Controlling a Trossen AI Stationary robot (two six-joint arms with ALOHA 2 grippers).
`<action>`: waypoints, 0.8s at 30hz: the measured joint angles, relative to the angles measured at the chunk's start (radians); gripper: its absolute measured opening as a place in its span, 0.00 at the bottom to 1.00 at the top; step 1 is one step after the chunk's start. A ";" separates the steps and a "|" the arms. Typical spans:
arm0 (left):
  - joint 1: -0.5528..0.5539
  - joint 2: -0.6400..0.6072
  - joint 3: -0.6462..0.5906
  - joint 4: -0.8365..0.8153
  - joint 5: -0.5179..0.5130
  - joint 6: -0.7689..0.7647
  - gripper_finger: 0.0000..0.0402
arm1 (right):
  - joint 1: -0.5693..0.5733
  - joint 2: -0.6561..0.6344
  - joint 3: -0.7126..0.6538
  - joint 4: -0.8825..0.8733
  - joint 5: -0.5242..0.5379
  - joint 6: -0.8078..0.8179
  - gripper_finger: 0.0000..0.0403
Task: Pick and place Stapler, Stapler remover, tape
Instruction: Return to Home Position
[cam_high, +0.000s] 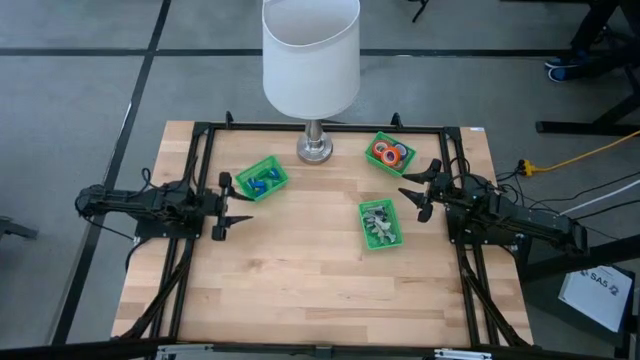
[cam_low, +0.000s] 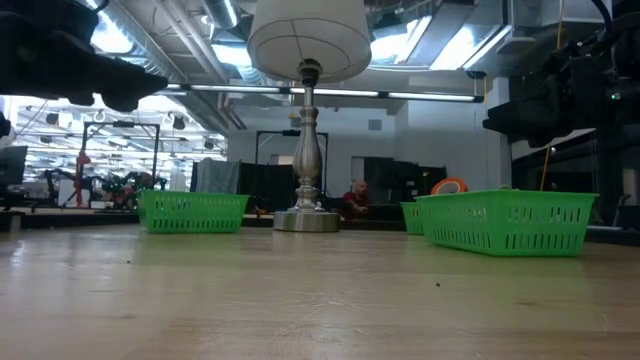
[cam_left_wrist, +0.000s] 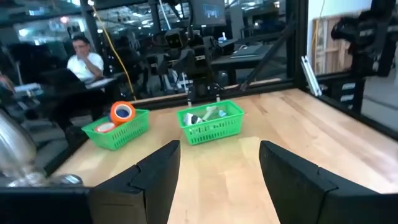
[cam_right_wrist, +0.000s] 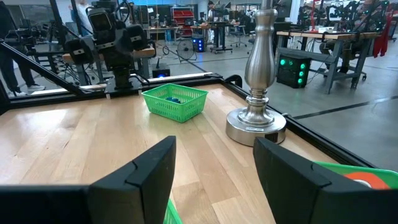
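Small ring-shaped tape rolls (cam_high: 389, 154) in red and orange are held in a green plastic mesh bin (cam_high: 403, 163) just right of the white-shaded, silvery-based table lamp (cam_high: 313, 148). Left of the lamp, what appear to be small blue staplers (cam_high: 262, 181) are kept in a second green bin (cam_high: 245, 186). The left gripper (cam_high: 236, 207) and right gripper (cam_high: 410, 190) are held either side of the lamp, fingers spread and empty

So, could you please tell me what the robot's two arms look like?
Both the left arm and the right arm are dark, slim and jointed, with thin black cables alongside. Each ends in two broad, black, angular jaws.
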 joint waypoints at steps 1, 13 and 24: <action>0.000 0.000 0.000 0.000 0.000 -0.021 0.54 | 0.000 0.000 0.000 0.000 0.000 0.000 0.55; 0.000 0.000 0.000 0.000 0.001 -0.055 0.54 | 0.000 0.000 0.000 0.000 0.000 0.000 0.55; 0.000 0.000 0.000 0.000 0.001 -0.055 0.54 | 0.000 0.000 0.000 0.000 0.000 0.000 0.55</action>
